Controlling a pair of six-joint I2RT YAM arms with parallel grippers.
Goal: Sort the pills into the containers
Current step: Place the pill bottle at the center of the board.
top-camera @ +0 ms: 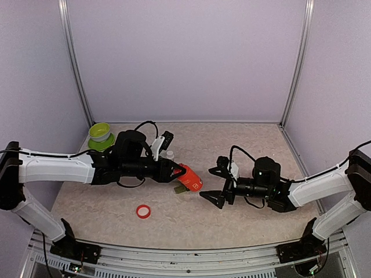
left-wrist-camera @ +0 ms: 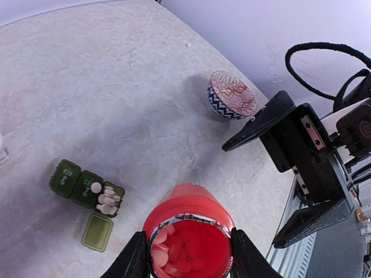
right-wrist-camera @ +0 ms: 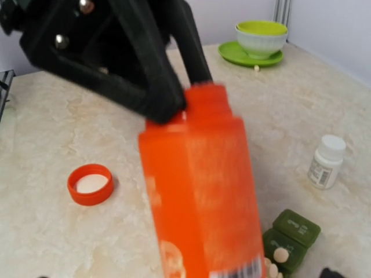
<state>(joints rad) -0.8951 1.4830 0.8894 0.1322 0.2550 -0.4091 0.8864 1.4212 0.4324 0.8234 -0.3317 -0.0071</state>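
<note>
My left gripper (left-wrist-camera: 188,255) is shut on an open red pill bottle (left-wrist-camera: 191,214), held tilted low over the table; red-tinted pills (left-wrist-camera: 177,252) lie inside its mouth. The containers (left-wrist-camera: 86,186), three joined dark green boxes, sit just left of the bottle. The end box is open with white pills (left-wrist-camera: 108,200) in it, and one pill rests on the middle lid. In the top view the bottle (top-camera: 190,178) partly hides the containers (top-camera: 181,189). My right gripper (top-camera: 216,185) stands open just right of the bottle, not touching it. The bottle (right-wrist-camera: 203,197) is large in the middle of the right wrist view.
A red bottle cap (top-camera: 143,211) lies near the front. A small white bottle (top-camera: 169,155) stands behind the left gripper. A lime-green bowl (top-camera: 100,131) on a green plate sits at the back left. A blue-patterned cup (left-wrist-camera: 232,95) stands beyond the bottle.
</note>
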